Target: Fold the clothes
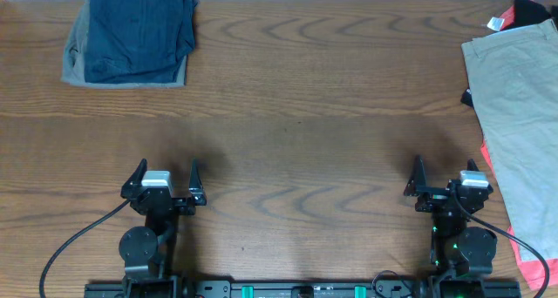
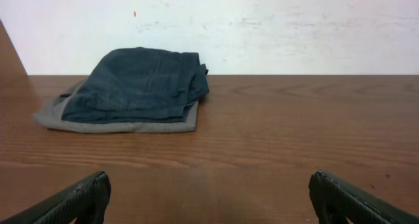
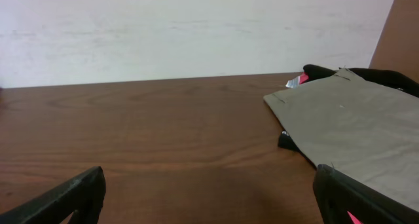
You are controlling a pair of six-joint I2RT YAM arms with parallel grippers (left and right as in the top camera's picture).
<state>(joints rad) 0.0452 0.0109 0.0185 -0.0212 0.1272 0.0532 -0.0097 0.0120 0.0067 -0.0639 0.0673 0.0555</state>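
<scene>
Both grippers hang empty with their jaws spread wide. The left gripper (image 1: 166,169) and right gripper (image 1: 445,171) hover well above the near side of the table (image 1: 296,115), well apart from each other, and neither touches cloth. In each wrist view only bare wood lies between the fingertips.

The shorts (image 1: 519,98) lie at about 2 o'clock from the right gripper. They are spread flat along the table's right side and run out of the overhead view. They rest on a black garment (image 1: 530,9) and a coral-red one (image 1: 534,267), which show at their far and near ends. A navy-and-grey pile (image 1: 131,32) sits at about 11 o'clock from the left gripper, far from the shorts.

The main risk is probably a pinch at the shorts' edge that also takes the garment beneath, so both would drag together. A grip on the top layer alone would likely let the shorts sag open. The left arm looks poorly placed to reach them where they lie.

A small white tag (image 1: 497,22) shows at the far end of the shorts. Any print on it is too small to read, and no brand is legible anywhere.
</scene>
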